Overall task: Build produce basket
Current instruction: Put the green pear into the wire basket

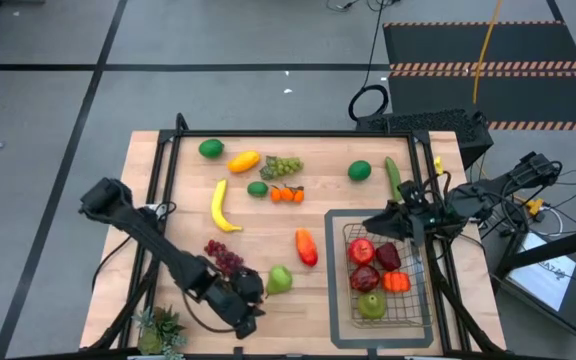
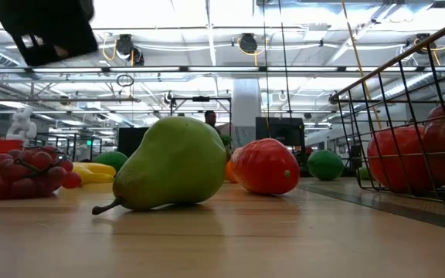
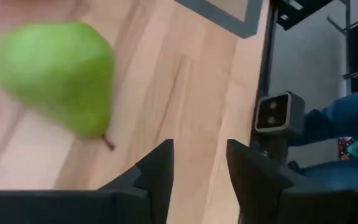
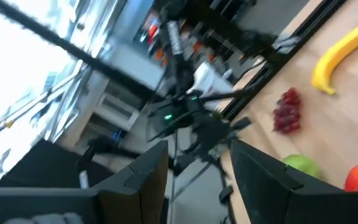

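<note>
While the basket (image 1: 380,290) at right holds about five pieces, mostly red with one green and one orange, some ten lie loose from above: limes, mango, grapes, banana (image 1: 221,207), cucumber, oranges, a red piece. So the task looks under halfway. The left gripper (image 1: 240,303) hovers just left of the pear (image 1: 280,280); the right gripper (image 1: 383,224) waits over the basket's far edge.

At table height, the pear (image 2: 174,164) lies free on the wood.

From the left wrist, the fingers (image 3: 158,171) stand slightly apart and empty, the pear (image 3: 58,73) ahead, off to one side.

From the right wrist, its fingers (image 4: 148,171) are parted, holding nothing.

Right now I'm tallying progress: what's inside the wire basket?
The basket holds red fruits, an orange piece and a green fruit; anything beneath them is hidden.
</note>
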